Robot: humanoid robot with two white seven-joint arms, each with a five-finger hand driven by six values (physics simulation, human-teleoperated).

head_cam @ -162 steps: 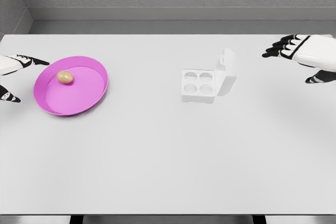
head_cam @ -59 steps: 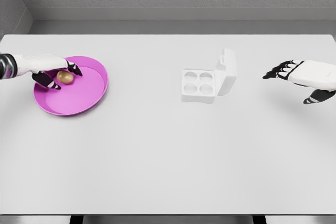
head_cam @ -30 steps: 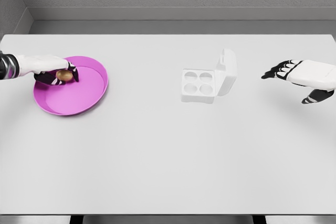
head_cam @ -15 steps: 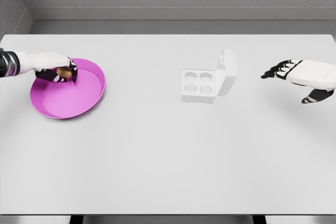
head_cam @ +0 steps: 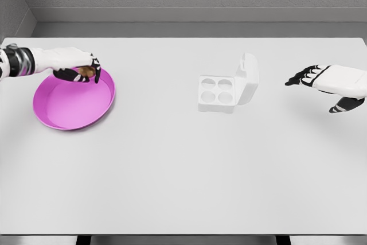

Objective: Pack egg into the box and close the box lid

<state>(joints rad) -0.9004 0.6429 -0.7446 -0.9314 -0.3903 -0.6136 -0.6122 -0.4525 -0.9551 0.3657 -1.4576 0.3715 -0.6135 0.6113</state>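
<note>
My left hand (head_cam: pixel 82 72) is shut on the tan egg (head_cam: pixel 86 72) and holds it just above the far rim of the pink plate (head_cam: pixel 73 105), which now has nothing on it. The white egg box (head_cam: pixel 218 93) lies near the table's middle, its four round cups bare and its lid (head_cam: pixel 247 78) standing upright along the right side. My right hand (head_cam: pixel 321 81) hovers open at the far right, well apart from the box.
The white table (head_cam: pixel 183 164) stretches wide in front of the plate and box. A grey wall runs behind its far edge.
The left hand closed on the egg and lifted it up and to the right, off the plate. The plate shifted slightly left. The right hand moved toward the front of the table.
</note>
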